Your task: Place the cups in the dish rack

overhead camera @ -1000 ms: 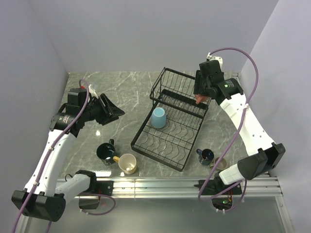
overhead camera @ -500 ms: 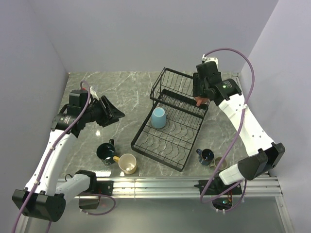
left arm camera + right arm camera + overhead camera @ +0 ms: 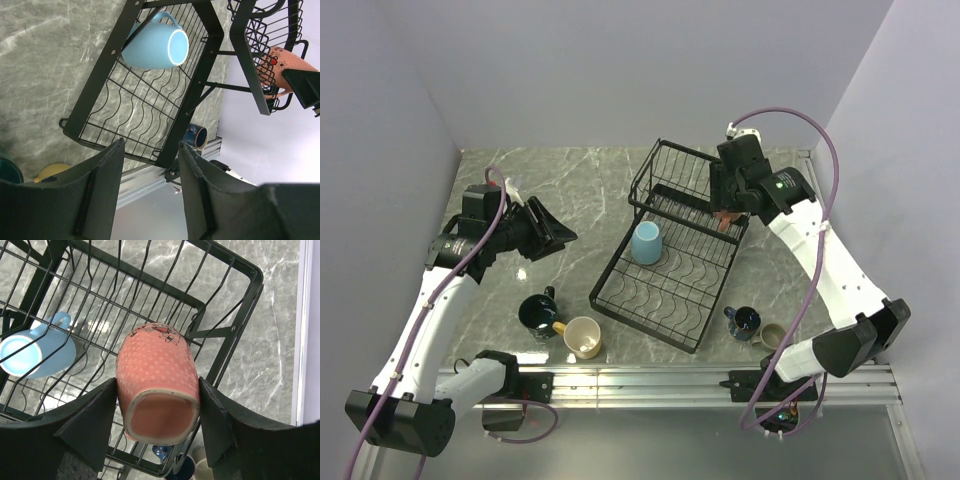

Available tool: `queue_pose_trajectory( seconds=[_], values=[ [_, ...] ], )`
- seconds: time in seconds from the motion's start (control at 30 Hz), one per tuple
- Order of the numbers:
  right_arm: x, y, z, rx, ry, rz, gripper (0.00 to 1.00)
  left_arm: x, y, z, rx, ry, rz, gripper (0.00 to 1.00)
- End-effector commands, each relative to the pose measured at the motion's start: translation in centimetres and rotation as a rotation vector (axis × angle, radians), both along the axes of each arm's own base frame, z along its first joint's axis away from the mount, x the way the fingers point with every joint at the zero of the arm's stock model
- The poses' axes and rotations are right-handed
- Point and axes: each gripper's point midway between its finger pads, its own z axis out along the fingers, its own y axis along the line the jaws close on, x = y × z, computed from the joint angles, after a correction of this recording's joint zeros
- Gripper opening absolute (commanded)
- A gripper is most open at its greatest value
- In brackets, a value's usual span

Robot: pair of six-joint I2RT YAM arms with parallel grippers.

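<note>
The black wire dish rack [image 3: 620, 247] stands mid-table, and a light blue cup [image 3: 646, 242] lies on its flat tray. My right gripper [image 3: 725, 200] is shut on a salmon pink cup [image 3: 729, 213] over the rack's raised basket. In the right wrist view the pink cup [image 3: 157, 385] lies base toward the camera between my fingers, above the basket wires [image 3: 235, 330]. My left gripper [image 3: 555, 232] hovers open and empty left of the rack. On the table stand a dark teal cup [image 3: 536, 313], a yellow-cream cup [image 3: 584, 337], a navy cup [image 3: 744, 321] and a beige-grey cup [image 3: 772, 335].
Grey walls close the table in at the back and on both sides. An aluminium rail [image 3: 650, 378] runs along the near edge. The left wrist view shows the rack [image 3: 100, 75], the light blue cup [image 3: 152, 45] and the navy cup [image 3: 196, 136].
My right gripper has carried the pink cup a little toward the near edge of the table and slightly left. The left arm has not moved.
</note>
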Motion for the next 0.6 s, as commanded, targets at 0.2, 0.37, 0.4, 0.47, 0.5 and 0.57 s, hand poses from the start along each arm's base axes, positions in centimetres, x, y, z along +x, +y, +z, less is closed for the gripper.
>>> queue_pose_trajectory(
  seconds=[0.2,0.37,0.4,0.47,0.5,0.57],
  values=[
    [-1.8,-0.7,-3.0,-0.017,0.103,-0.056,0.60,0.1,-0.1,1.0,-0.011,-0.045,0.000,0.52],
    [-1.7,-1.4,-3.3,-0.055,0.110,-0.099,0.85,-0.1,0.1,1.0,-0.001,-0.045,0.002,0.52],
    [-1.5,-1.4,-3.0,-0.055,0.104,-0.103,0.86,-0.1,0.1,1.0,-0.001,-0.045,0.002,0.52],
    [-1.5,-1.7,-2.6,-0.061,0.094,-0.117,0.93,-0.2,0.2,1.0,0.001,-0.046,0.003,0.53],
    [-1.4,-1.8,-2.1,-0.059,0.081,-0.124,0.94,-0.3,0.1,1.0,0.001,-0.048,-0.003,0.53],
    [-1.4,-2.3,-1.4,-0.071,0.067,-0.141,0.95,-0.3,0.1,1.1,0.001,-0.050,-0.004,0.54]
  ],
)
